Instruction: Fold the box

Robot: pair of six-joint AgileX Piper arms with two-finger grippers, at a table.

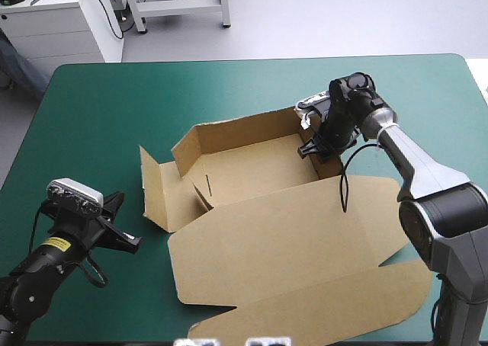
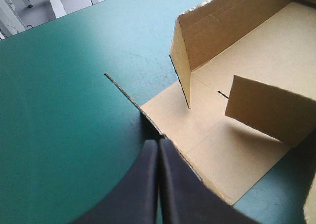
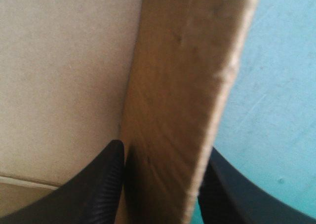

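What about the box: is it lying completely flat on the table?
No, the box has walls standing upright along its far side and at both ends.

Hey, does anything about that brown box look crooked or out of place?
Yes. On the box, the end flap nearest the left tool splays outward instead of standing square, and a small tab beside it leans loose, untucked. The right tool is closing on the opposite wall.

Robotics lab — teal-green table [image 1: 229, 87] (white cabinet [image 1: 69, 30])

Bright even light from overhead; the box [image 2: 256, 61] flap [image 2: 266, 110] drops a soft shadow ahead of the left gripper [image 2: 158, 144].
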